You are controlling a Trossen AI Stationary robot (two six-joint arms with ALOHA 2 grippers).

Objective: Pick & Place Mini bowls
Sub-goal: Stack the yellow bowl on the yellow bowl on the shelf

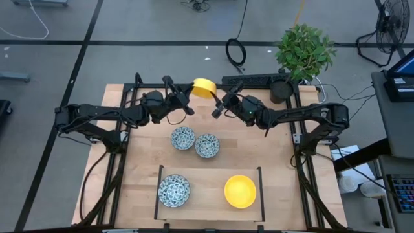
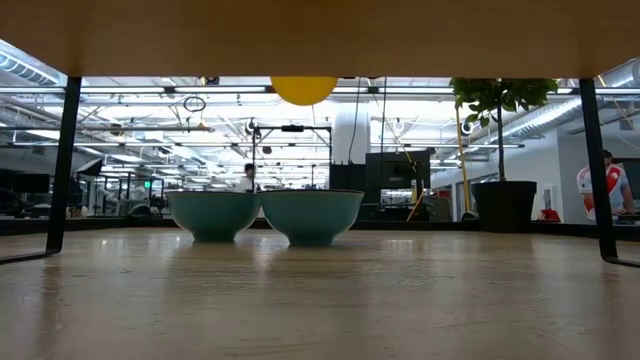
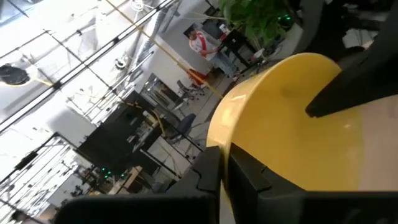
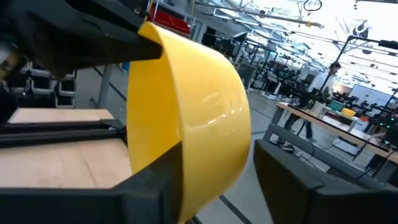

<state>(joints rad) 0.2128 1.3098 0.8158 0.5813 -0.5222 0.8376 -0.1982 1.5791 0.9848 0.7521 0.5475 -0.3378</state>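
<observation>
A yellow mini bowl point(image 1: 204, 87) hangs in the air over the table's far edge, between both grippers; its underside point(image 2: 304, 90) shows in the low view. My left gripper point(image 1: 189, 97) is shut on it. My right gripper point(image 1: 218, 107) is open, its fingers on either side of the bowl's wall point(image 4: 186, 124). Two blue-patterned bowls point(image 1: 183, 138) point(image 1: 207, 145) stand side by side on their bases at mid-table. Another blue-patterned bowl point(image 1: 174, 190) and a yellow bowl point(image 1: 240, 191) stand at the near edge. My left gripper pinches the yellow bowl's wall at the rim point(image 3: 225, 163) between its two fingers, coming level from the table's left. The bowl is lifted clear and tipped onto its side. My right gripper has one finger point(image 4: 155, 180) at the rim and one point(image 4: 292, 180) clear of the outer wall; whether it touches, I cannot tell.
A dark frame point(image 1: 160, 178) bounds the two bowls at the near edge. A dark plant pot point(image 1: 281, 90) with a green plant point(image 1: 304, 48) stands at the far right corner. Bare wood lies at the table's left and right sides.
</observation>
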